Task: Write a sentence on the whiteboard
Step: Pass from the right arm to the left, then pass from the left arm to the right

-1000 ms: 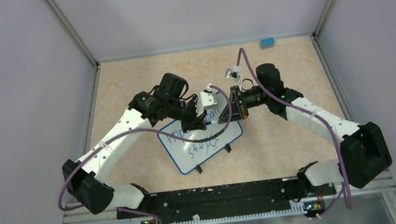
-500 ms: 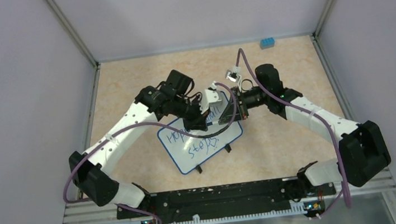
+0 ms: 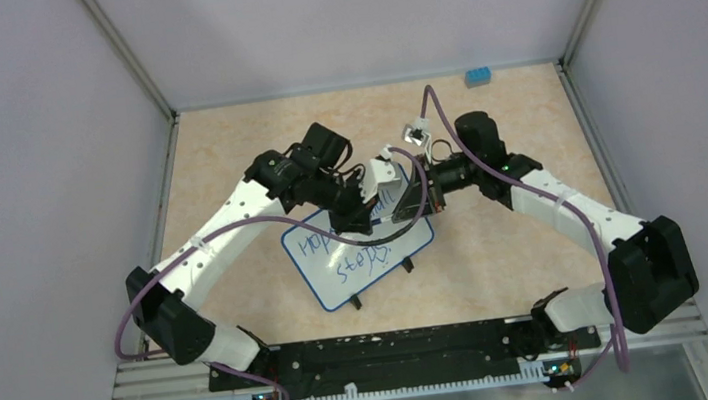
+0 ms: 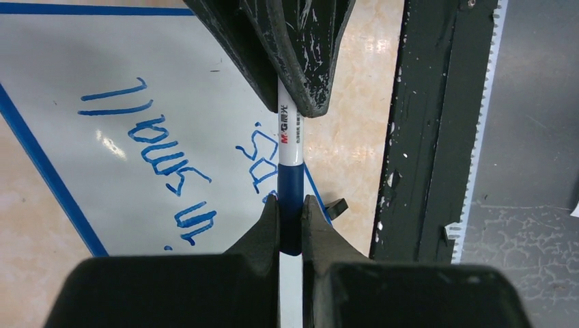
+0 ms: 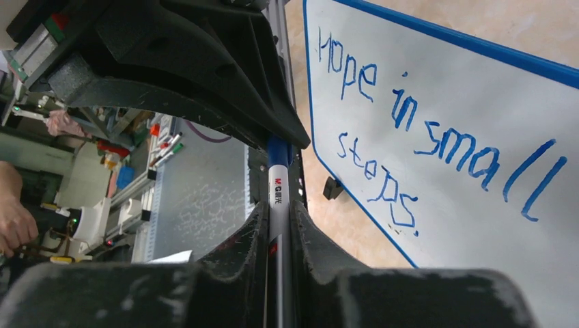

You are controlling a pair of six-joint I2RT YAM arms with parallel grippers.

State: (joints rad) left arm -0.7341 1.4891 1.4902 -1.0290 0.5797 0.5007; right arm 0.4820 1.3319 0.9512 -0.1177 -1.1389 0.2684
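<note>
Jaws of the left gripper (image 4: 290, 205) are just finishing clamping onto the blue end of the marker (image 4: 289, 147), whose barrel the right gripper (image 5: 278, 222) is pinching above the whiteboard (image 3: 325, 286). With the sentence (image 5: 410, 137) lying complete on the whiteboard, capping is probably starting.

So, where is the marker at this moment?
The marker is above the far side of the whiteboard, near the middle of the top view, gripped at one end by the left gripper and at the other by the right gripper.
</note>
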